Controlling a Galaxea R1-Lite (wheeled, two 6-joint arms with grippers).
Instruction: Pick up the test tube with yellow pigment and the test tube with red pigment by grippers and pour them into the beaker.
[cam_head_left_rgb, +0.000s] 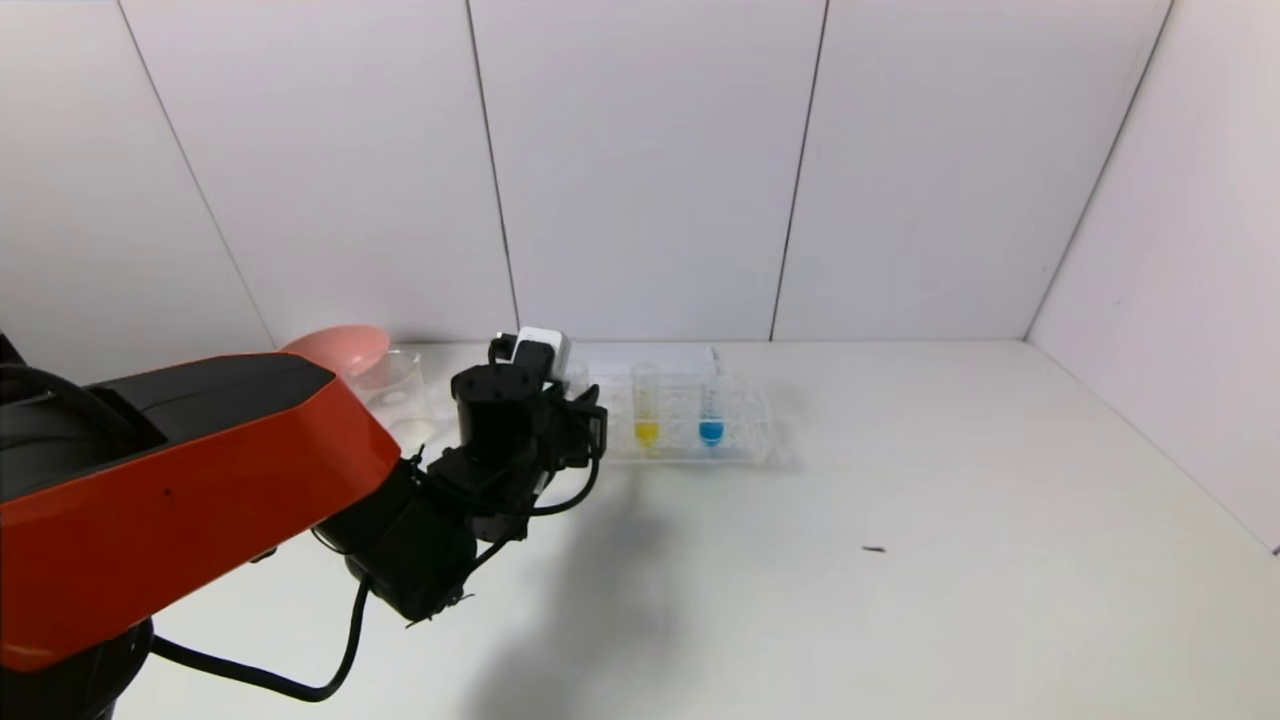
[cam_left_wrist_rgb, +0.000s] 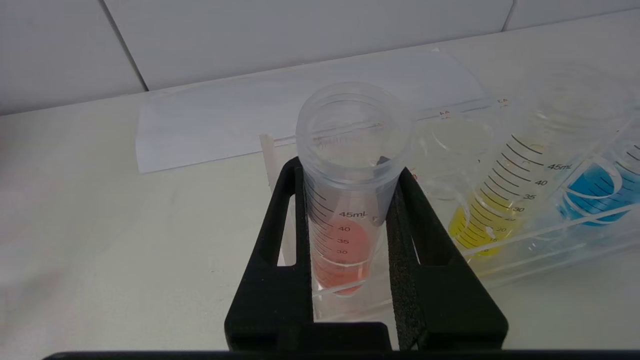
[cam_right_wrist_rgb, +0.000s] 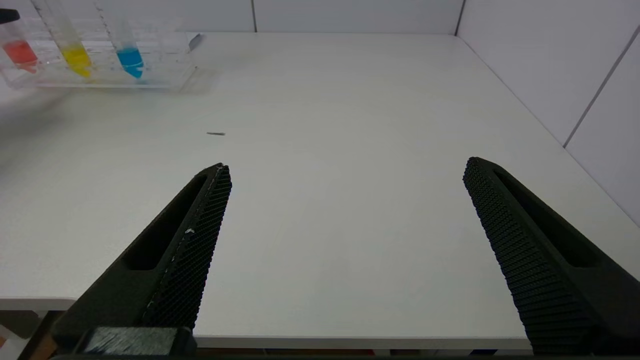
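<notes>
At the left end of the clear plastic tube rack (cam_left_wrist_rgb: 550, 240), the black two-fingered left gripper (cam_left_wrist_rgb: 350, 220) is clamping the slim clear graduated test tube with red pigment (cam_left_wrist_rgb: 345, 210) just below its open rim, a ribbed pad pressing each side, while the rounded tip with the red-orange liquid is sitting down in its rack slot. Judging from this, the step in hand is drawing the tube out, and it should go straight up along the tube's own axis, so the tip clears the rack without dragging it across the white counter (cam_head_left_rgb: 900, 600). Keeping the tube upright until it is over the small clear glass beaker (cam_head_left_rgb: 395, 385), which is standing to the left of the rack beside a pink bowl (cam_head_left_rgb: 335, 348), should avoid an early spill.

Past an empty slot to the right, the slim clear test tube with yellow pigment (cam_head_left_rgb: 646, 410) is standing upright, with a blue-filled clear tube (cam_head_left_rgb: 710, 410) beyond it.

Farther right, the black right gripper (cam_right_wrist_rgb: 345, 250) is hanging spread wide and empty above the counter's near edge, well apart from the rack.
</notes>
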